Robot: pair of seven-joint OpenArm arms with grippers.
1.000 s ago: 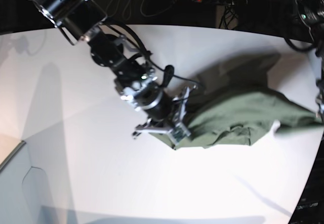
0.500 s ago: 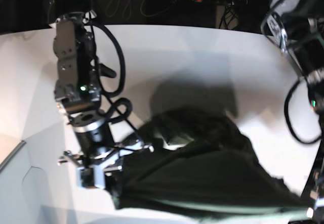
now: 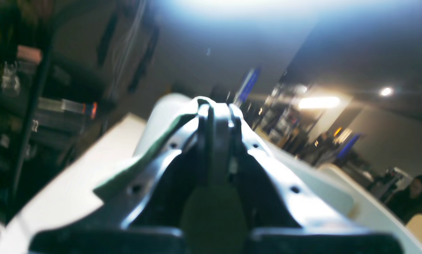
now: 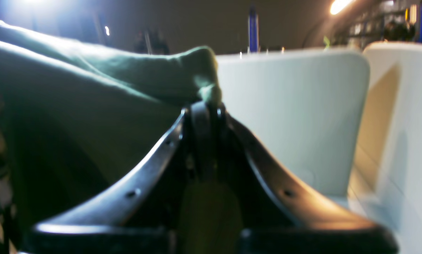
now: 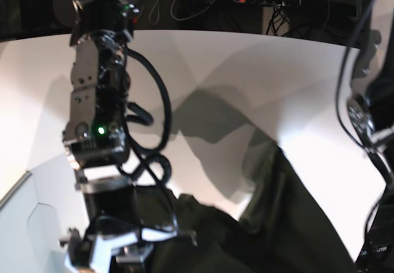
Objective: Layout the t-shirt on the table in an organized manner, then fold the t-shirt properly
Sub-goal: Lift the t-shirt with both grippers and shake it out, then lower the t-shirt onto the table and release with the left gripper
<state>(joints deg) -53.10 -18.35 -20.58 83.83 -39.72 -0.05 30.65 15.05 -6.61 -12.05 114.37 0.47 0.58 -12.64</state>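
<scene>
While the t-shirt (image 5: 271, 224) was already held by both grippers and only partly lifted off the table (image 5: 246, 63) a second ago, it is now hanging in the air between the two arms, lifted clear of the white surface and sagging toward the near edge of the base view. Both arms have been rising and drawing toward the camera over that second, so the garment is being raised for a shake-out or spread, which I judge to be the early layout step, with folding not yet begun.

The right gripper (image 4: 204, 106) is pressed together on a bunched edge of olive cloth, which is draping away to one side in its wrist view. The left gripper (image 3: 216, 109) is likewise clamped tight, with a thin strip of green fabric running along one finger and pinched at the tips.

Much is staying hard to read: the base view is cutting off the lower part of the shirt and the left gripper itself, both wrist views are blurring with motion, and neither neck, label nor sleeves are distinguishable, so which part of the shirt each gripper is holding cannot be told
</scene>
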